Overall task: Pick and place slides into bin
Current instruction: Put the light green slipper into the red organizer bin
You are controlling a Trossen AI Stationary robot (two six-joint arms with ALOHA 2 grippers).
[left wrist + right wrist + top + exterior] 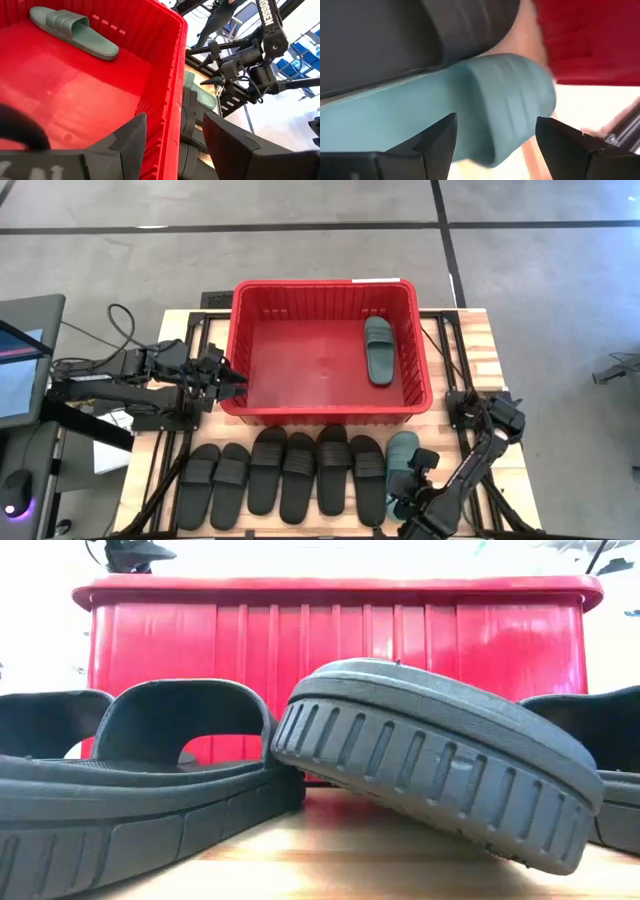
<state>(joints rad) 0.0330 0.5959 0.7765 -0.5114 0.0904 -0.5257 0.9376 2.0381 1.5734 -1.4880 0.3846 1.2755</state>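
The red bin (325, 405) stands at the table's middle with one teal slide (378, 350) flat on its floor by the right wall. Several black slides (285, 475) lie in a row along the near edge; in the low view one black slide (440, 770) leans tilted on its neighbour's strap (185, 705). A second teal slide (401, 452) ends the row at the right. My right gripper (408, 482) hovers open over it, its fingers either side of the teal strap (507, 95). My left gripper (228, 380) waits open at the bin's near left corner.
The bin's near wall (330, 650) rises right behind the row of slides. Black frame rails (190, 330) run along both sides of the wooden table (475, 355). A monitor (20, 360) stands off the table's left edge.
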